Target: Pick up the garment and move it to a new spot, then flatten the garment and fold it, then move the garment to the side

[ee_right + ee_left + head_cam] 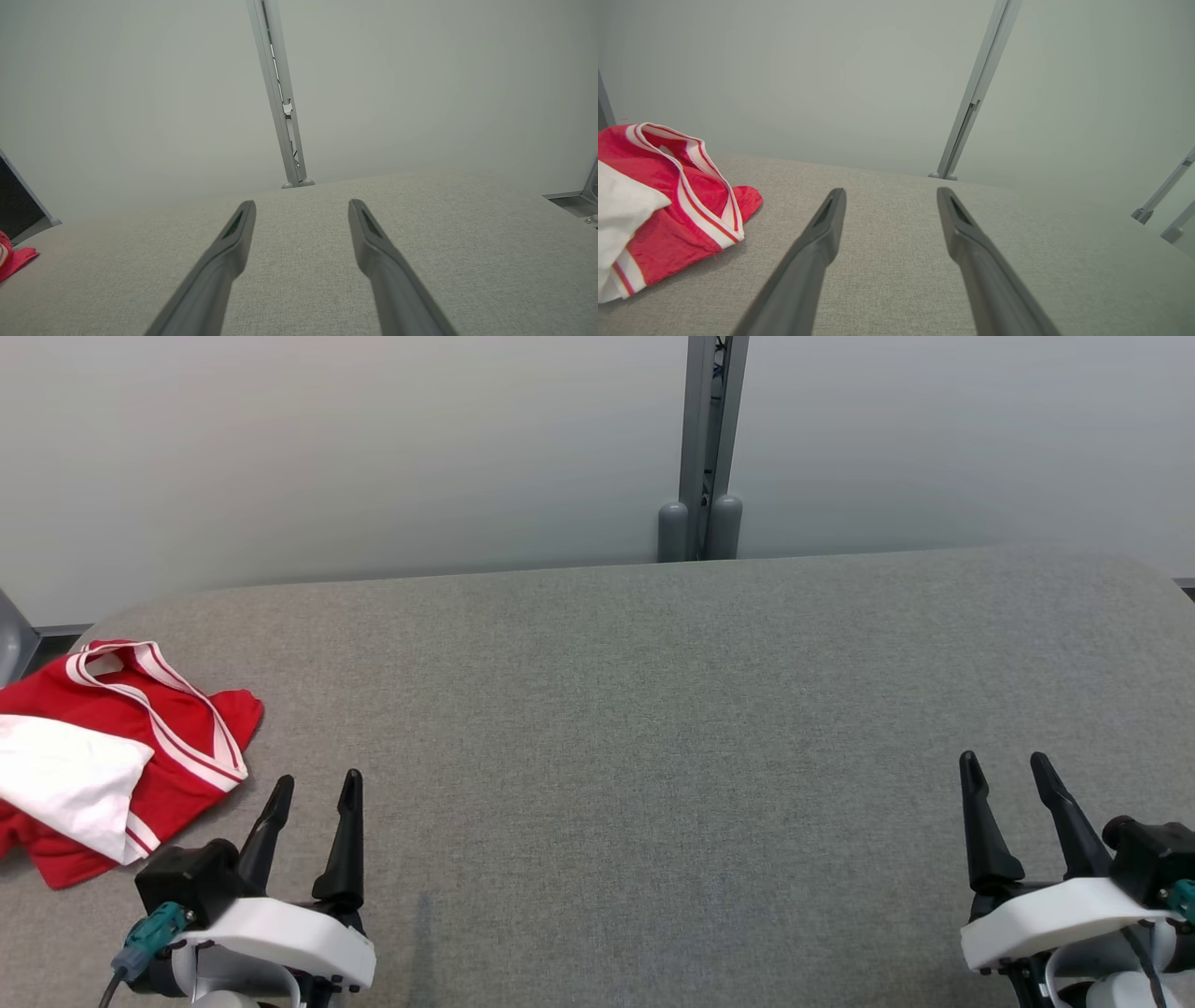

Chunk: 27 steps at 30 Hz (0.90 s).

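Note:
The garment (112,756) is a red top with white stripes and a white panel, crumpled at the far left of the grey table (653,709). Its red folds (668,205) fill the left side of the left wrist view, and a red corner (14,261) peeks in at the left edge of the right wrist view. My left gripper (316,784) stands open just right of the garment, apart from it, with nothing between its fingers (831,219). Over at the lower right, my right gripper (1006,765) is open and empty above the bare cloth (299,261).
A pale wall runs behind the table, with a grey upright post (705,457) at the far edge near the middle. The table's rounded far corners show at left and right. Between the two grippers lies wide bare grey surface.

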Tool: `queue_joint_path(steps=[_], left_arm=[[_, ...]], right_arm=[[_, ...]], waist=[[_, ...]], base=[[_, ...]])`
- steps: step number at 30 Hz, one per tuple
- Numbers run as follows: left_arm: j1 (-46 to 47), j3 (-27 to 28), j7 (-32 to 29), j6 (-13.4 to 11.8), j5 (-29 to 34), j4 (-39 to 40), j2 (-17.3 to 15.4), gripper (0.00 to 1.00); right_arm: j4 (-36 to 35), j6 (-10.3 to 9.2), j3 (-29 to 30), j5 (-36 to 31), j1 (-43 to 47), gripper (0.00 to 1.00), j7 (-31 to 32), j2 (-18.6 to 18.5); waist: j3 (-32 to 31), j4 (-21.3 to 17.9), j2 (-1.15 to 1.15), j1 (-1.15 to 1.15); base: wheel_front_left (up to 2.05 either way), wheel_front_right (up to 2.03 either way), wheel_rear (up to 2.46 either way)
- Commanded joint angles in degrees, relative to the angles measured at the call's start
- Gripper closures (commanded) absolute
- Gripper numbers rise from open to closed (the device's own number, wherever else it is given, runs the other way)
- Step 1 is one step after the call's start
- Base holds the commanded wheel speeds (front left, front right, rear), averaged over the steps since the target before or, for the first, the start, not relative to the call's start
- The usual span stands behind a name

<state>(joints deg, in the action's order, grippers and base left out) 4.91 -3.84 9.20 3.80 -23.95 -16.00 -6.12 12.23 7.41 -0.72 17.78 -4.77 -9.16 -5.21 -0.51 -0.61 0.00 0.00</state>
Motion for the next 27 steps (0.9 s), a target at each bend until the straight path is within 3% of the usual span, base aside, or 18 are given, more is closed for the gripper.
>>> queue_joint_path(steps=[1, 27], left_arm=[[1.2, -0.2, 0.6, -0.4, 1.6, 0.2, -0.5, 0.00], [1.6, -1.0, 4.0, -0.8, 11.5, -2.5, -0.2, 0.00]], right_arm=[[-0.1, 0.10, -0.1, -1.6, -1.0, 0.00, -0.7, -0.2], [2.5, 0.12, -0.3, -10.7, -0.6, 0.00, -4.1, 0.9]], waist=[[0.0, 0.0, 0.00, 0.00], [0.1, -0.1, 0.00, 0.00]], base=[[0.00, 0.00, 0.00], [0.00, 0.00, 0.00]])
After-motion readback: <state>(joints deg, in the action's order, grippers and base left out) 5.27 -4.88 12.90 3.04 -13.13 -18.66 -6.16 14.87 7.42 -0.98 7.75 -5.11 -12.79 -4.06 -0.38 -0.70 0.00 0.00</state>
